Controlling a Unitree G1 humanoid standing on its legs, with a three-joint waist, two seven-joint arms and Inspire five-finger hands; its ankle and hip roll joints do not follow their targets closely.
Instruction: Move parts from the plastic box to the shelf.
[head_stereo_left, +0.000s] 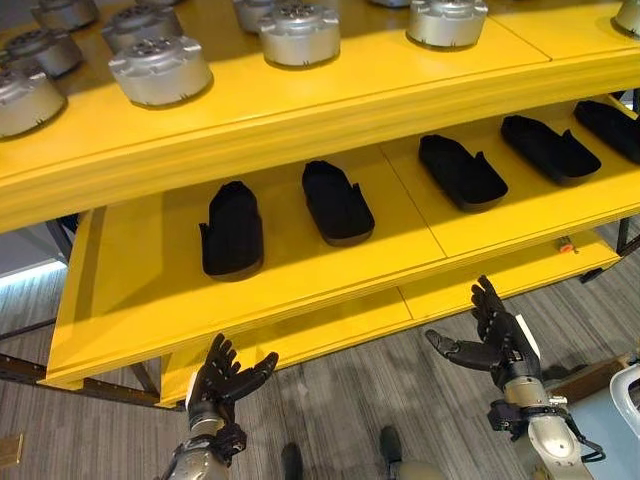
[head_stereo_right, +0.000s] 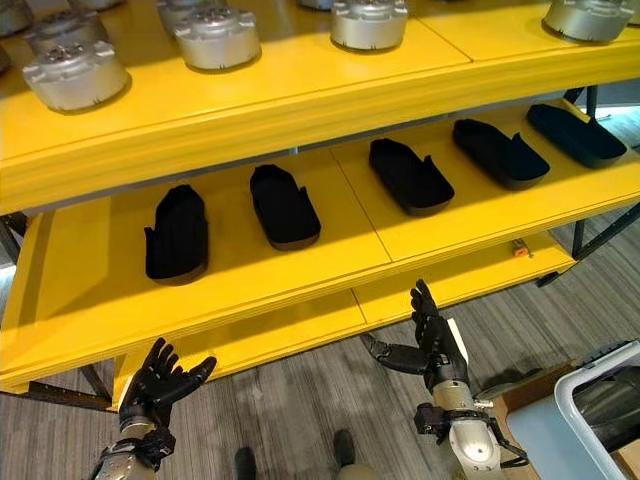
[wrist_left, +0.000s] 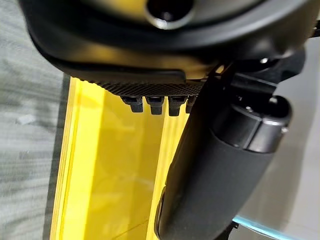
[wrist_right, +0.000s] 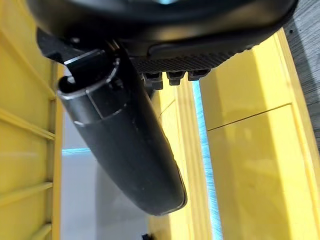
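Left hand (head_stereo_left: 222, 378) and right hand (head_stereo_left: 503, 335) (fingers spread) — before the shelf (head_stereo_left: 300, 290).

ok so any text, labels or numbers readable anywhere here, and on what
None can be read.
Yellow metal shelf: no label or number shows.
Black moulded shoe-shaped parts: plain surfaces.
Round silver metal housings: no marking that can be made out.
Small orange item on the lowest shelf board: too small to tell.
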